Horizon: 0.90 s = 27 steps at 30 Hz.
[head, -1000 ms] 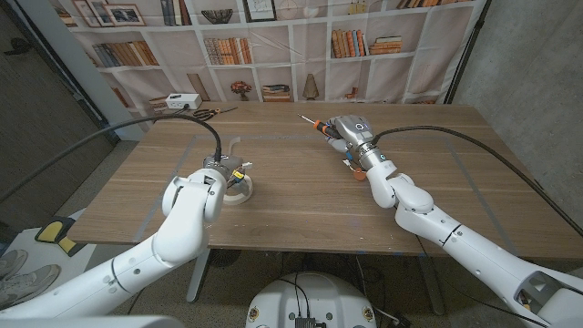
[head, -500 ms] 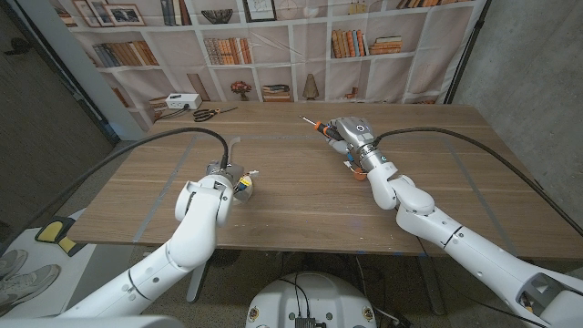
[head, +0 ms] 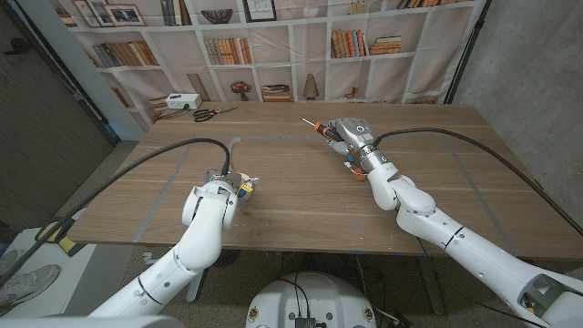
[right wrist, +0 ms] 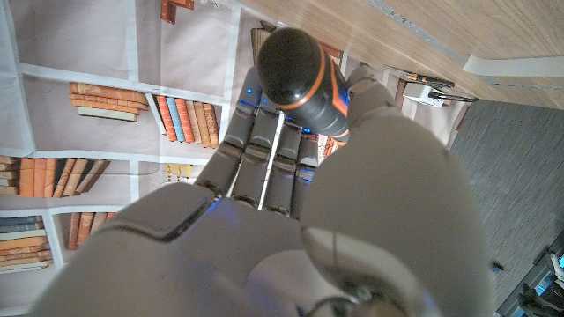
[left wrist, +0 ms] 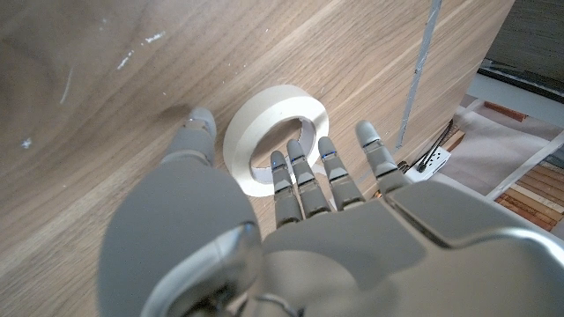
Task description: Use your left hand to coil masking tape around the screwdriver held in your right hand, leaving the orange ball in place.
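Observation:
A roll of cream masking tape (left wrist: 276,134) lies flat on the wooden table (head: 301,196). My left hand (left wrist: 291,189) reaches over it with fingers apart; two fingertips (left wrist: 282,163) sit at the roll's hole and the thumb (left wrist: 196,128) stands beside its rim. In the head view my left hand (head: 233,182) covers the roll near the table's front left. My right hand (head: 352,136) grips the screwdriver (head: 318,128) at the far middle, its orange-and-black handle (right wrist: 300,69) poking from the fist and its shaft pointing to the far left.
Scissors (head: 208,113) and a white box (head: 182,100) lie at the table's far left corner. A bookshelf backdrop stands behind the table. Pale tape lines (head: 233,146) mark the wood.
My left forearm has swung and turned, its elbow drawing in toward the middle, while the hand stays over the tape roll, now covering it in the head view. The right hand has not moved.

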{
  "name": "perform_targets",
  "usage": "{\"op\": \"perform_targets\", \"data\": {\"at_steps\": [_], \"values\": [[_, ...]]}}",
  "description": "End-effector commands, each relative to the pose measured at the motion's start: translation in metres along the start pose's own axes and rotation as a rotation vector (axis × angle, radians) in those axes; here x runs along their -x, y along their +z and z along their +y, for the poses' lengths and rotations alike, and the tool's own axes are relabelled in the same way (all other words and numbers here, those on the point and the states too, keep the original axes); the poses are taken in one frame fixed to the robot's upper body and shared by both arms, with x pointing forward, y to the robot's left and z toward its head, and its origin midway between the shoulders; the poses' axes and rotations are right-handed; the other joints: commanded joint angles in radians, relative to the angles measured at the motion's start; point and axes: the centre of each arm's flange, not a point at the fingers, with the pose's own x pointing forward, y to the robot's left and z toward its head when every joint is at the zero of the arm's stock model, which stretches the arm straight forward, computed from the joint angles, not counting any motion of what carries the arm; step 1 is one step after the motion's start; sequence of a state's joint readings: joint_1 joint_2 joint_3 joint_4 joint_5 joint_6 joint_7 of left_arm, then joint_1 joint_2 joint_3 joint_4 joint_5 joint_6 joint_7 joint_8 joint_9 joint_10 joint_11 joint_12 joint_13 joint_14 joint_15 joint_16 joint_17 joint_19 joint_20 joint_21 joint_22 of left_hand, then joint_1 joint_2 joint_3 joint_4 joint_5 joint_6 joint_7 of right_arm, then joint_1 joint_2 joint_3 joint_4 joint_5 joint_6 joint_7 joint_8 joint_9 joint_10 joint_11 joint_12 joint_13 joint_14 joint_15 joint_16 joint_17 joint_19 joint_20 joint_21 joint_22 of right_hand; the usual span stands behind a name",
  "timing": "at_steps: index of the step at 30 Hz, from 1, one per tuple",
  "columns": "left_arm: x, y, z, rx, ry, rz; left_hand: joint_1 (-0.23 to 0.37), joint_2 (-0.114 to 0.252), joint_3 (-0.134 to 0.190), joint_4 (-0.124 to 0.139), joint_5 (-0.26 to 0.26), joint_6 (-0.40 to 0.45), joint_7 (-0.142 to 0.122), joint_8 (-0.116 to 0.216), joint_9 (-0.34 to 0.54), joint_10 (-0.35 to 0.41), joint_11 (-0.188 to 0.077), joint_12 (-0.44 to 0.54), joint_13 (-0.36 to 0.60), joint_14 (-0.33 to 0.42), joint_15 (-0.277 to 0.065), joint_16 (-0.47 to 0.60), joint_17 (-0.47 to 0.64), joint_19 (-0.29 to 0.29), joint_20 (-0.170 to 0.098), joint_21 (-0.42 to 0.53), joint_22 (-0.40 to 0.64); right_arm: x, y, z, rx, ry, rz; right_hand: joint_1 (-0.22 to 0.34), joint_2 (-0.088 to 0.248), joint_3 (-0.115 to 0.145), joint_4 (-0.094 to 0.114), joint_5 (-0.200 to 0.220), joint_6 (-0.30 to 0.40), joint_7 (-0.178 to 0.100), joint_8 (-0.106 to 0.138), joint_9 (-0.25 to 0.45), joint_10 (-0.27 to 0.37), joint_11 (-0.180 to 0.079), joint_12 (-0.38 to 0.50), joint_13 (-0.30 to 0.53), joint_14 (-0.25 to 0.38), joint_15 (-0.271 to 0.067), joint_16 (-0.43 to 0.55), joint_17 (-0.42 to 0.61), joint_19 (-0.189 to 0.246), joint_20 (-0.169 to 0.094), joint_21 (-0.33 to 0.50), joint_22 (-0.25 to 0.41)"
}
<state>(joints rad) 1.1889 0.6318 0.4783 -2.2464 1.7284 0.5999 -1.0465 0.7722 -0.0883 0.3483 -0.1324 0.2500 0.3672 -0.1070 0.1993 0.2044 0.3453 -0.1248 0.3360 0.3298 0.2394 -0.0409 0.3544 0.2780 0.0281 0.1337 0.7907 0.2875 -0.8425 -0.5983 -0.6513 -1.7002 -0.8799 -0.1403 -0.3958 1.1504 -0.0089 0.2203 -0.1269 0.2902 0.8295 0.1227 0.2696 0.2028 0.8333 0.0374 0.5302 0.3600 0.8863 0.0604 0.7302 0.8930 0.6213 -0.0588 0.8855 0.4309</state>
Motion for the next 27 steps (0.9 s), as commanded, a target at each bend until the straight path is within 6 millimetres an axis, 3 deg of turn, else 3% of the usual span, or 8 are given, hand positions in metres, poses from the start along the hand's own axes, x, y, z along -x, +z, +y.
{"op": "perform_targets", "data": {"at_steps": [1,7,13,16,18,21,25,27], "values": [[-0.012,0.005,-0.011,-0.010,-0.010,-0.009,0.018,0.021,0.000,0.002,-0.006,0.021,0.000,0.010,0.000,0.028,-0.007,0.003,-0.003,0.050,-0.098,0.003,-0.015,0.021,-0.007,0.019,0.001,0.000,0.001,-0.001,-0.005,0.003,-0.001,0.136,0.132,-0.002,0.003,0.005,0.234,-0.223,0.004,0.002,0.130,-0.125,-0.005,0.003,0.191,-0.290,-0.004,0.004,-0.005,-0.139,0.011,0.000],[-0.017,0.009,-0.014,-0.023,-0.010,-0.018,0.053,0.077,0.017,-0.001,-0.015,0.084,-0.005,0.031,-0.003,0.086,-0.012,0.014,-0.014,0.113,-0.124,0.012,-0.034,0.046,-0.018,0.043,-0.002,0.000,0.000,-0.001,-0.009,0.002,0.000,0.138,0.133,-0.005,0.003,0.006,0.232,-0.224,0.001,0.003,0.132,-0.123,-0.007,0.004,0.192,-0.290,-0.008,0.007,-0.008,-0.138,0.016,-0.001],[-0.025,0.016,-0.017,-0.038,-0.054,-0.039,0.076,0.101,0.029,-0.008,-0.025,0.097,-0.008,0.033,-0.004,0.105,-0.020,0.016,-0.019,0.136,-0.130,0.012,-0.045,0.054,-0.023,0.054,-0.003,-0.001,0.000,0.000,-0.004,0.006,0.002,0.139,0.133,-0.008,0.004,0.006,0.234,-0.223,0.000,0.003,0.131,-0.124,-0.010,0.006,0.194,-0.290,-0.013,0.009,-0.011,-0.138,0.021,-0.003],[-0.030,0.019,-0.021,-0.051,-0.068,-0.047,0.104,0.112,0.041,-0.022,-0.036,0.106,-0.004,0.033,-0.004,0.123,-0.020,0.017,-0.023,0.156,-0.130,0.003,-0.064,0.081,-0.043,0.072,-0.004,-0.001,0.000,0.000,-0.002,0.008,0.001,0.139,0.134,-0.009,0.004,0.007,0.235,-0.224,-0.001,0.003,0.131,-0.124,-0.011,0.007,0.195,-0.290,-0.014,0.010,-0.013,-0.138,0.023,-0.003],[-0.033,0.022,-0.023,-0.065,-0.070,-0.050,0.135,0.136,0.055,-0.029,-0.051,0.146,-0.005,0.044,-0.004,0.162,-0.040,0.024,-0.029,0.215,-0.149,0.008,-0.081,0.113,-0.060,0.096,-0.007,-0.002,0.000,0.000,0.001,0.011,0.002,0.140,0.134,-0.010,0.005,0.007,0.235,-0.223,-0.001,0.004,0.131,-0.124,-0.012,0.007,0.196,-0.290,-0.015,0.011,-0.014,-0.138,0.025,-0.004],[-0.034,0.025,-0.026,-0.082,-0.016,-0.052,0.224,0.184,0.082,-0.042,-0.071,0.320,-0.018,0.094,-0.003,0.330,-0.068,0.070,-0.032,0.410,-0.184,0.052,-0.082,0.217,-0.109,0.175,-0.017,-0.002,0.000,0.000,0.003,0.014,0.006,0.141,0.135,-0.011,0.005,0.007,0.234,-0.223,-0.003,0.004,0.131,-0.124,-0.013,0.008,0.197,-0.290,-0.017,0.013,-0.016,-0.138,0.028,-0.004],[-0.034,0.024,-0.030,-0.088,0.048,-0.047,0.319,0.209,0.067,-0.047,-0.075,0.494,-0.008,0.155,0.007,0.496,-0.073,0.125,0.001,0.634,-0.199,0.176,-0.010,0.281,-0.145,0.263,-0.023,-0.002,-0.001,0.000,0.004,0.017,0.008,0.141,0.135,-0.012,0.005,0.007,0.235,-0.224,-0.003,0.004,0.132,-0.125,-0.014,0.009,0.197,-0.290,-0.019,0.014,-0.017,-0.138,0.030,-0.005],[-0.035,0.024,-0.030,-0.091,0.064,-0.045,0.382,0.211,0.060,-0.050,-0.074,0.535,0.007,0.172,0.013,0.537,-0.072,0.146,0.032,0.680,-0.201,0.211,0.029,0.289,-0.147,0.307,-0.021,-0.002,-0.001,0.000,0.006,0.018,0.009,0.142,0.136,-0.013,0.006,0.007,0.232,-0.226,-0.005,0.004,0.131,-0.124,-0.014,0.010,0.197,-0.290,-0.021,0.014,-0.019,-0.138,0.031,-0.005]]}}
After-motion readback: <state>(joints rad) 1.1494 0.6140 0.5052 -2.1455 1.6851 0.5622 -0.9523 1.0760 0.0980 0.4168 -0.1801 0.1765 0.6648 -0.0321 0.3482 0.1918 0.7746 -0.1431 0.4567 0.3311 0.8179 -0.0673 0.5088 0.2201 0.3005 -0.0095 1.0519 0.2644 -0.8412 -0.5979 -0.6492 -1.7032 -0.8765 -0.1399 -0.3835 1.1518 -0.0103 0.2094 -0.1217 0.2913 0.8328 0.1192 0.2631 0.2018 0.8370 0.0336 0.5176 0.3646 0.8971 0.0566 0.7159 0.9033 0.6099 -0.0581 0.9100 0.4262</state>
